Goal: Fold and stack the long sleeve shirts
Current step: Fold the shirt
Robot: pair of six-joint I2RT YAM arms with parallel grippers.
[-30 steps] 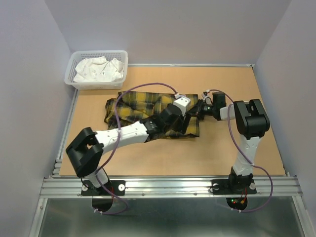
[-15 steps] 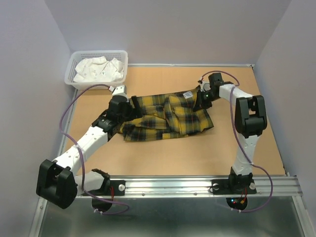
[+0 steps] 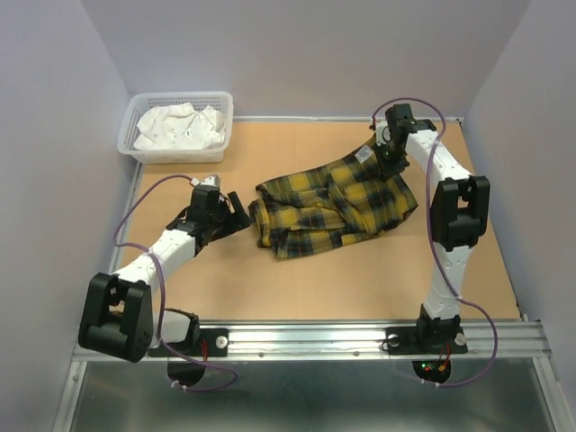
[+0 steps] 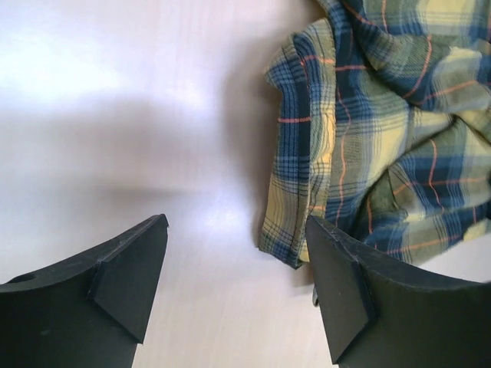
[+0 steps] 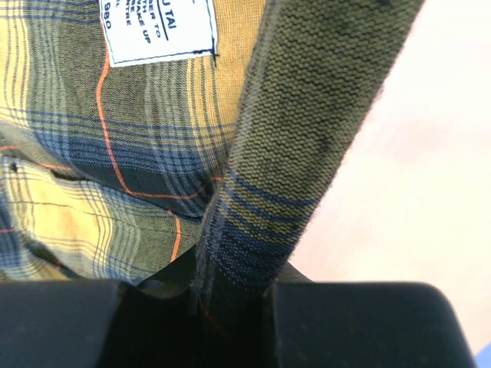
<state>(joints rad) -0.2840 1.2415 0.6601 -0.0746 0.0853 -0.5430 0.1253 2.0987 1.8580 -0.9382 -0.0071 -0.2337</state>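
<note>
Pale walls enclose a tan worktop (image 3: 297, 288). On it the left tool (image 4: 235, 230) has its fingers spread wide and holds nothing, with bare surface between them. The yellow plaid shirt (image 3: 333, 202) lies crumpled just ahead and to the right of this tool, its hem close by the right-hand finger. At the shirt's far side, the right tool (image 5: 230, 291) is clamped tight on a fold of the fabric, with a white label (image 5: 157, 31) just ahead of it.

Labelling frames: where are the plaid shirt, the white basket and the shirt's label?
plaid shirt (image 3: 333, 202), top view, middle of the fabric.
white basket (image 3: 176, 154), top view, its front wall.
label (image 5: 157, 27), right wrist view, centre of tag.
</note>
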